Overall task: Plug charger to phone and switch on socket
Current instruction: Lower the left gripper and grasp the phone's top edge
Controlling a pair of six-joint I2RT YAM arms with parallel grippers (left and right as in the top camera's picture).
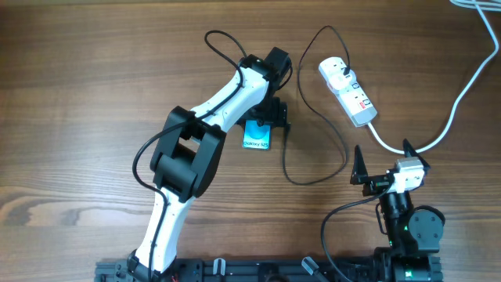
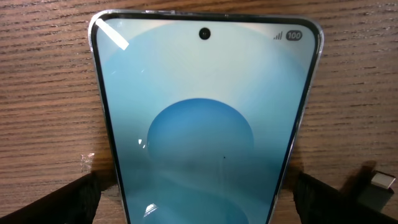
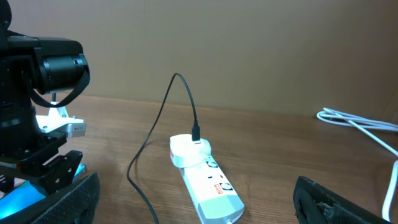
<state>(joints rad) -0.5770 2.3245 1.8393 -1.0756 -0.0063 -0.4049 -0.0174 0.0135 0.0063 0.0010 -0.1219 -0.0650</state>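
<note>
Wooden table [image 1: 70, 94], task early: charger [image 2: 380, 182] tip lies unplugged just right of phone [image 2: 199, 112], socket [image 1: 350, 92] seemingly unswitched, left gripper [image 2: 199, 196] spread astride phone, right gripper [image 3: 199, 200] spread, empty.

Your left arm [image 1: 200, 133] is stretched far forward, wrist tipped down, and the left gripper [image 1: 268, 119] sits low with its fingers [image 2: 84, 199] spread apart. Your right arm [image 1: 407, 223] is folded near its base, right gripper [image 1: 383, 160] gaping wide.
</note>
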